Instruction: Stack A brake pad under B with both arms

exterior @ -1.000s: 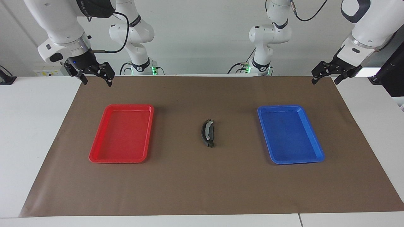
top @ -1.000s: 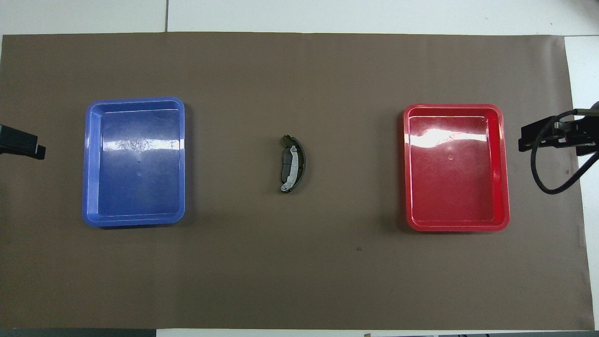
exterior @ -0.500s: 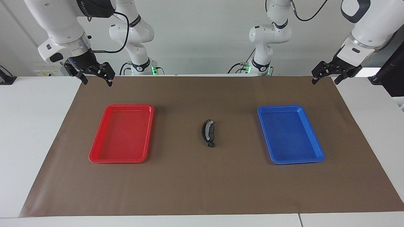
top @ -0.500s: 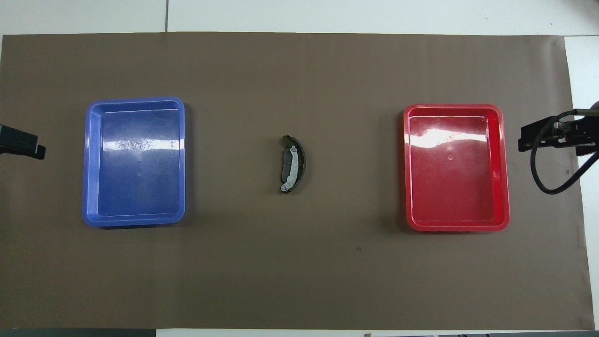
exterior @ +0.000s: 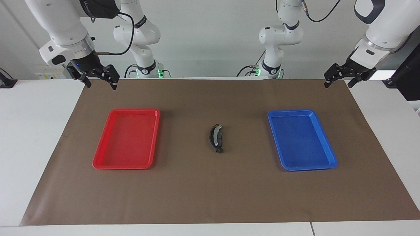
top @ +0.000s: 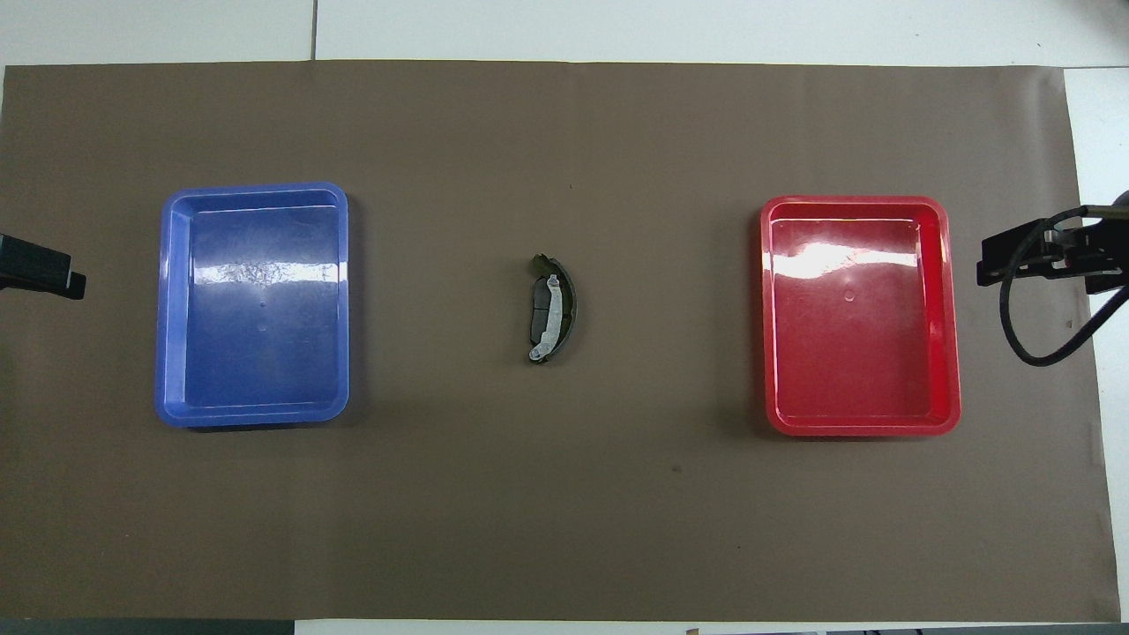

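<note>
In the middle of the brown mat the short flat dark-grey A brake pad lies under and against the longer black crescent B, whose light grey band overlaps the pad's edge. My right gripper hangs open and empty over the middle of the mat's edge at the right arm's end. My left gripper hangs open and empty by the middle of the mat's edge at the left arm's end. Both arms wait, well away from the two pieces.
An empty red tray sits toward the right arm's end and an empty blue tray toward the left arm's end, the stacked pieces midway between them. A black cable loops beside the right gripper.
</note>
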